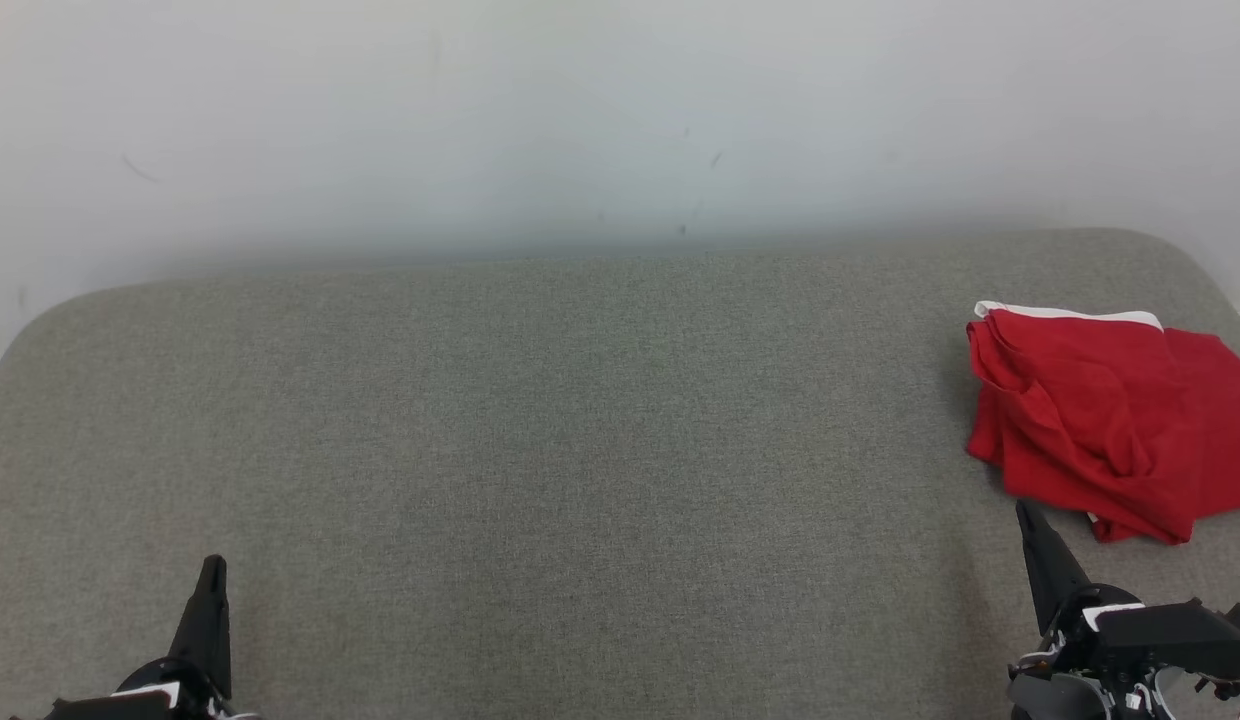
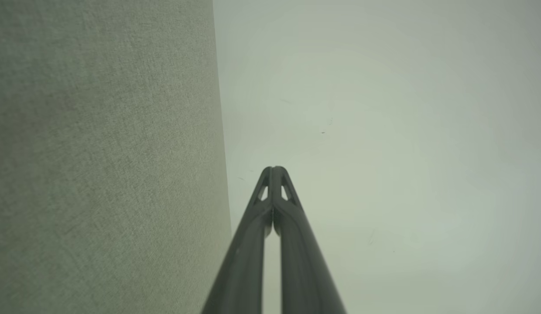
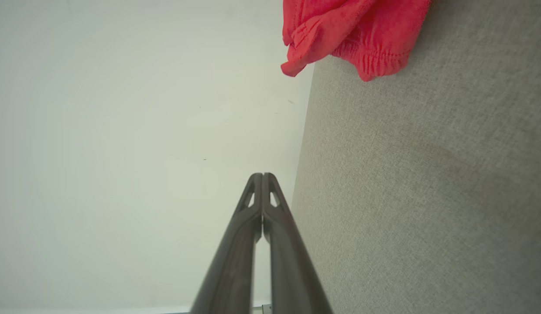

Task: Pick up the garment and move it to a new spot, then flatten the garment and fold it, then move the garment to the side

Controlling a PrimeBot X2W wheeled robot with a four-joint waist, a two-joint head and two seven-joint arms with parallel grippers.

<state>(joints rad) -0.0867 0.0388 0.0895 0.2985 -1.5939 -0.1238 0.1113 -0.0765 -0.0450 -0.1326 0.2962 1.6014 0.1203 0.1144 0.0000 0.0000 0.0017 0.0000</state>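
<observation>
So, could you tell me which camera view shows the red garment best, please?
The head view: the red garment lies crumpled on the grey surface, nearly whole, white trim along its far edge. The right wrist view catches a bunched elastic hem; the left wrist view faces grey surface and wall.

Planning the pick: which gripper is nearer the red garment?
Right. The right gripper sits close by the near edge of the red garment, not touching it; the left gripper is far off at the lower left.

garment (image 1: 1110, 420) at the right end of the surface (image 1: 540, 420), right tool (image 1: 1026, 510) just before it; left tool (image 1: 213, 565) at front left
</observation>
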